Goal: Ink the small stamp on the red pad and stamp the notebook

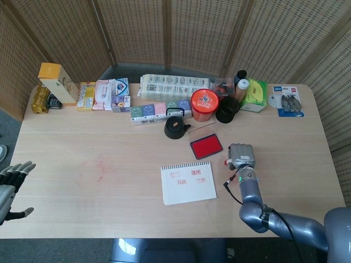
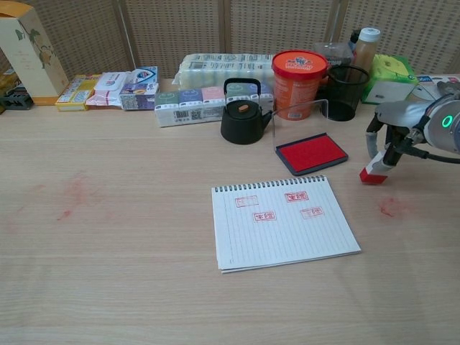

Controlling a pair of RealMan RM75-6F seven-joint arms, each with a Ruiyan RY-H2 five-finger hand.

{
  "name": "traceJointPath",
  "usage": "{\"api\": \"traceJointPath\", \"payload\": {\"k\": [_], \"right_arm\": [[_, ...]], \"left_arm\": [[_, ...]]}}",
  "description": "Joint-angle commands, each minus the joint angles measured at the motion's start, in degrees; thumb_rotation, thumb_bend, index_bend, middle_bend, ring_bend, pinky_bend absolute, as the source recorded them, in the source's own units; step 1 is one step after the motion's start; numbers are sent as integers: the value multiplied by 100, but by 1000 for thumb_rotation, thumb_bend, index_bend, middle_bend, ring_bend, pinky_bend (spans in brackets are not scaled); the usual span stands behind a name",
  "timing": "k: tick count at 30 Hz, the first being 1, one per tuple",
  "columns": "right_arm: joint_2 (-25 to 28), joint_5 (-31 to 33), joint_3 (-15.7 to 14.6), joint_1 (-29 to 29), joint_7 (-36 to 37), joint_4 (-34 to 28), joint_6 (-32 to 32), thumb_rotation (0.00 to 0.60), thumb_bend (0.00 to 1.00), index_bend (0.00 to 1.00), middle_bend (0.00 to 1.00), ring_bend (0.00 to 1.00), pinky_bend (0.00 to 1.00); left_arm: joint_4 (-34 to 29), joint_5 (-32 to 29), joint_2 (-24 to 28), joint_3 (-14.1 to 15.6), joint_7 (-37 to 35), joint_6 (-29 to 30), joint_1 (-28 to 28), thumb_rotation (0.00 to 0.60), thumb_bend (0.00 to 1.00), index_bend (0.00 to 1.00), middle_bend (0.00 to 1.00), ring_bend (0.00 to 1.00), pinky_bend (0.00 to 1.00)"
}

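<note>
Red pad (image 2: 311, 153): your landmark; it lies open on the wooden table (image 2: 108, 237), ink face up, just in front of the orange tub (image 2: 295, 74) and beside the black kettle (image 2: 243, 112).
Small stamp (image 2: 375, 171): it stands on the table to the right of the red pad, apart from it, tilted, with its red base down on the wood.
Right hand (image 2: 388, 136): your fingers (image 2: 373, 133) are clamped on the upper part of the small stamp from above. In the head view the hand (image 1: 240, 155) hides most of the stamp.
Notebook (image 2: 282, 221): it lies flat in front of the red pad, nearer the robot, spiral edge toward the pad. Its open page carries four red imprints in its upper part.
Left hand (image 1: 12, 183): far to the left of the red pad, at the table's near left edge, your fingers are spread apart and hold nothing. The chest view does not show it.
Red smudges: one on the wood right of the notebook, below the small stamp (image 2: 390, 208); others far left of the red pad (image 2: 75, 192).
Back row: behind the red pad stand boxes, packets, a black mesh cup (image 2: 343, 93) and a bottle (image 2: 364, 47).
</note>
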Motion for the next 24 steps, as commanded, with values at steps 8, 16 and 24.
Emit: {"api": "traceJointPath", "payload": {"k": [8,16,24], "right_arm": [[-17,51,-104,70,29,-7,42,600,442,500,942,998,1000],[39,95,-162,100,64,-90,64,600,433,471,940,997,1000],[65,136,-233,132,80,-149,65,600,412,436,935,993,1000]], "left_arm": [[6,25,15,3,-38,28,9,600,0,0,0,0,3],[9,62,26,9,-59,62,22,600,0,0,0,0,3],[9,102,39,19,-89,100,38,600,0,0,0,0,3]]}}
